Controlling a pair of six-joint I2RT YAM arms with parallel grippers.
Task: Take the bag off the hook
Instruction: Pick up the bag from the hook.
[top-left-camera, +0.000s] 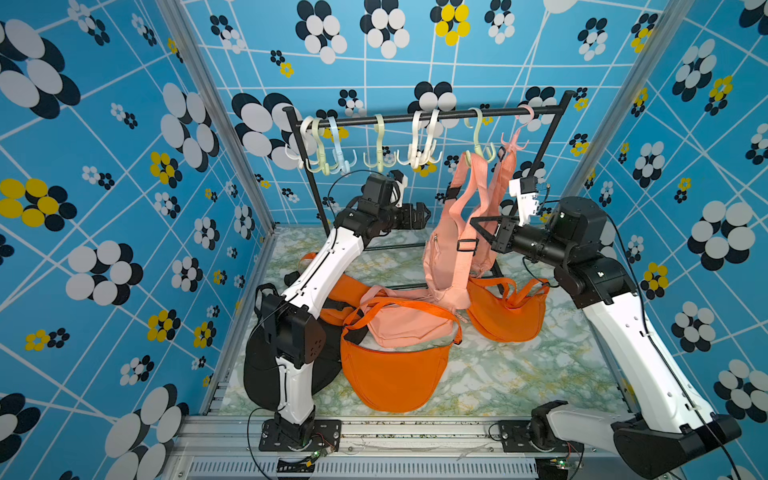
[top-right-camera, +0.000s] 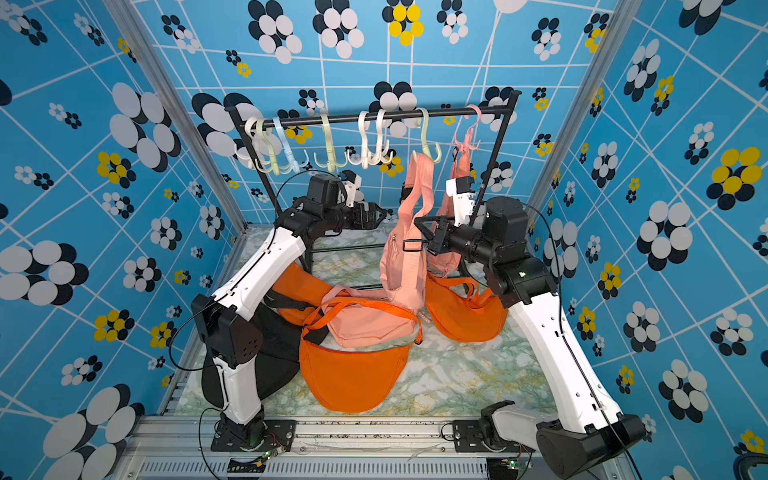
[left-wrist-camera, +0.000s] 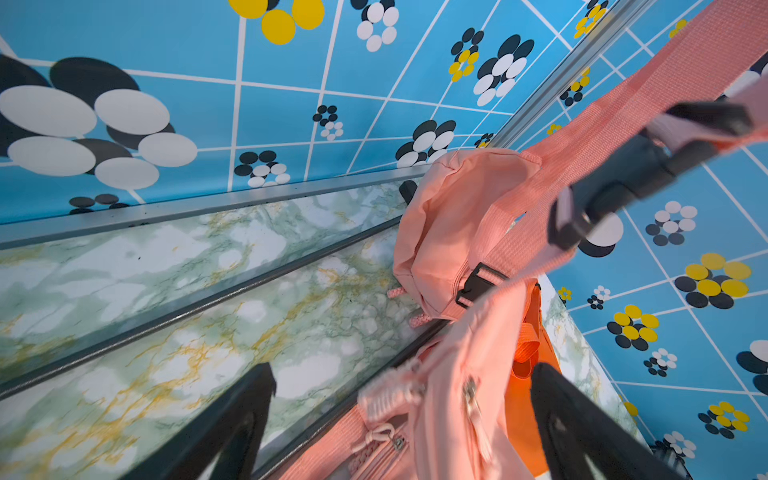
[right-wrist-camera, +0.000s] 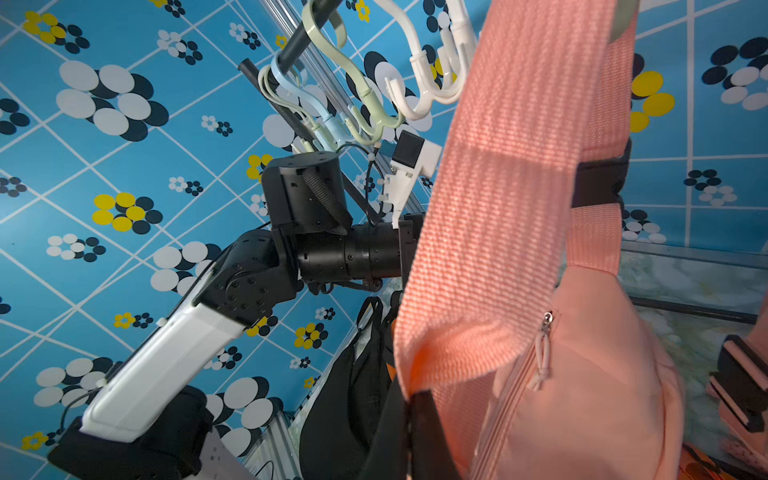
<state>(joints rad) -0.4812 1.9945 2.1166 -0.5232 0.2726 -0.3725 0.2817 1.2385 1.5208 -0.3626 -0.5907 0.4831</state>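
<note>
- Your pink bag (top-left-camera: 442, 257) hangs by its strap (top-left-camera: 471, 187) on the green hook (top-left-camera: 478, 141); it is not lifted off yet.
- Right gripper (top-left-camera: 478, 226): fingers pinching the strap.
- Left gripper (top-left-camera: 422, 214): fingers spread, just beside.
- Left for you: raise the strap clear.

A hanging pink bag (top-left-camera: 446, 245) fills the gap between the left claw (top-left-camera: 420, 214) and the right claw (top-left-camera: 478, 226). Orange bags (top-left-camera: 395, 370) crowd the worktop (top-left-camera: 519, 374) centre. Bare marble lies front right and under the rail (top-left-camera: 374, 118) near the left claw.
</note>
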